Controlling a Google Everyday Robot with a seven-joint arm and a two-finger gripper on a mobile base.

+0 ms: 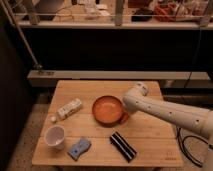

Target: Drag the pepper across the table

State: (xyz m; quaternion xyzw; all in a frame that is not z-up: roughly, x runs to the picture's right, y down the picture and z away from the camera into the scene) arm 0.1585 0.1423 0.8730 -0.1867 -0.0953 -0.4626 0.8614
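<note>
Reaching down at the bowl's (107, 109) right edge, the gripper (124, 115) was seen closed tight, and the pepper (123, 118) was found right under it on the table (150, 131), mostly hidden, its long way unclear.

The pepper (123, 118) shows only as a small orange-red sliver at the right rim of the round bowl, low on the light plank worktop (150, 135), mostly hidden beneath the end effector (125, 114), which is clamped shut right over it
</note>
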